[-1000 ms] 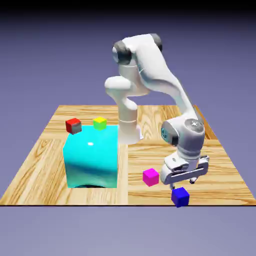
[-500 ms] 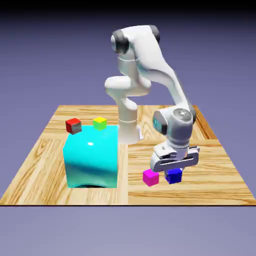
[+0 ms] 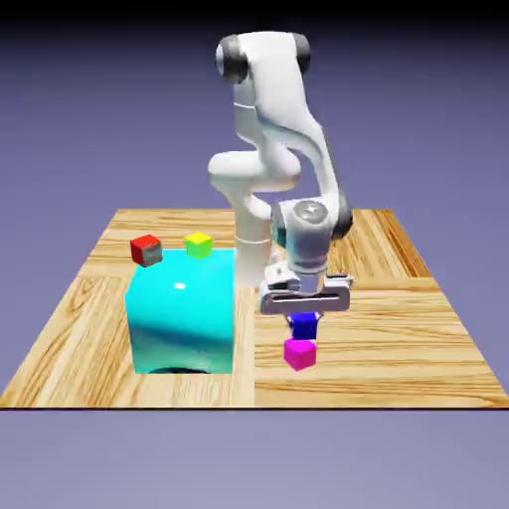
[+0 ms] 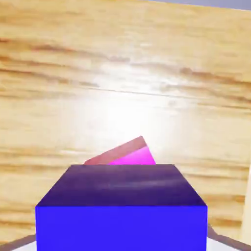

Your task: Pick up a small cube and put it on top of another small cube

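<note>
Exterior view: our gripper (image 3: 303,316) has its fingers clamped on the blue cube (image 3: 304,325), held just above the pink cube (image 3: 299,353) on the table (image 3: 398,328). Hand view: blue cube (image 4: 121,208) fills the foreground, pink cube (image 4: 128,155) peeks out beyond.

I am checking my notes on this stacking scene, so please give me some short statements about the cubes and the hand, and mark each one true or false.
1. The hand holds the blue cube above the magenta cube. True.
2. The blue cube already rests on the magenta cube, released. False: it is in the shut hand; whether the two cubes touch cannot be told.
3. The red cube and the yellow-green cube show at the top of the big cyan block. True.
4. The magenta cube sits on the cyan block. False: it sits on the wooden table, to the exterior view's right of the block.
5. In the hand view, the magenta cube shows beyond the blue cube. True.
</note>
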Motion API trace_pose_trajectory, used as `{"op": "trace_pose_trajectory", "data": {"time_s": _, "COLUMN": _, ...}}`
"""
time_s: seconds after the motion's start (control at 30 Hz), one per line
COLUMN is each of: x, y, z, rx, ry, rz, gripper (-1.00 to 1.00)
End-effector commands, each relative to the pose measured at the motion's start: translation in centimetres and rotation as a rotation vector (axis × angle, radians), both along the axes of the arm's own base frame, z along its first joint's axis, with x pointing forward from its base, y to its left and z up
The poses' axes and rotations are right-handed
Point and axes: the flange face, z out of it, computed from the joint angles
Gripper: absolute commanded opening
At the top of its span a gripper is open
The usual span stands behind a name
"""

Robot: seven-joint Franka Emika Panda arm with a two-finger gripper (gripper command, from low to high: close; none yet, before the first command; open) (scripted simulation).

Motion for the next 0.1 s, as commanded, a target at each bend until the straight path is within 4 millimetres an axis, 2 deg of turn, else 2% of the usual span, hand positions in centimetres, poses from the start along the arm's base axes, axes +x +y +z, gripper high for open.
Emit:
{"op": "trace_pose_trajectory", "data": {"time_s": 0.0, "x": 0.0, "y": 0.0, "z": 0.0, "rx": 0.0, "ry": 0.0, "rz": 0.0, "gripper": 1.0}}
{"op": "trace_pose_trajectory", "data": {"time_s": 0.03, "x": 0.0, "y": 0.0, "z": 0.0, "rx": 0.0, "ry": 0.0, "rz": 0.0, "gripper": 1.0}}
{"op": "trace_pose_trajectory", "data": {"time_s": 0.07, "x": 0.2, "y": 0.0, "z": 1.3, "rx": -0.001, "ry": 0.0, "rz": -0.001, "gripper": 1.0}}
